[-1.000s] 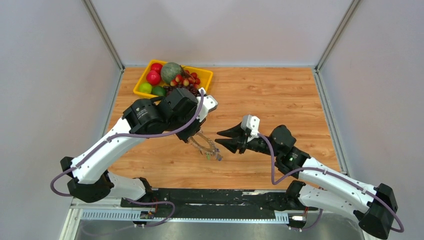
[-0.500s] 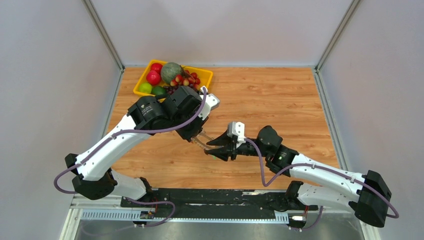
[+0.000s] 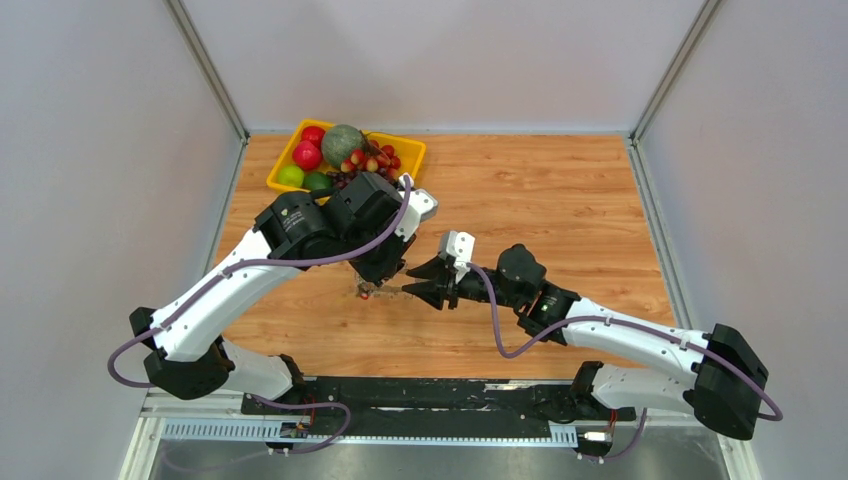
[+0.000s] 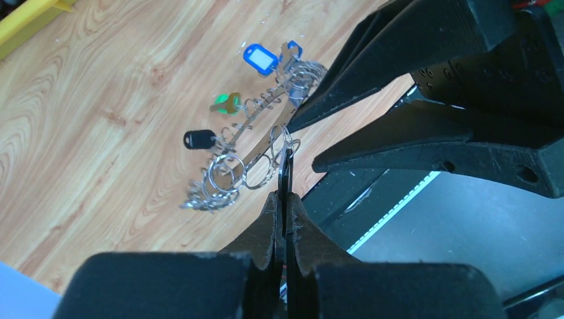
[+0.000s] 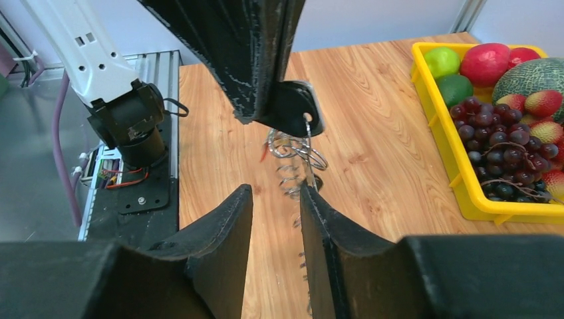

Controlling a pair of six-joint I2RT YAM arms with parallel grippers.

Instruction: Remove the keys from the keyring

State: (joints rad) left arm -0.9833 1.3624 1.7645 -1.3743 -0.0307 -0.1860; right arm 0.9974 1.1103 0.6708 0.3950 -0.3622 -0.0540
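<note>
Two-handed job just in front of yellow plastic fruit tray (image 5: 440, 133): with left gripper (image 4: 282, 199) pinching black-headed key (image 5: 292, 109) on large silvery metal keyring (image 5: 310, 159), best close spread right gripper (image 5: 274, 193) squarely on the ring wire, clear of dangling coloured-head keys (image 4: 226, 103), then ease key off slowly.

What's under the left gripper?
The keyring dangles from a black key pinched in the left gripper, with more keys strung on it. The right gripper covers part of it.
</note>
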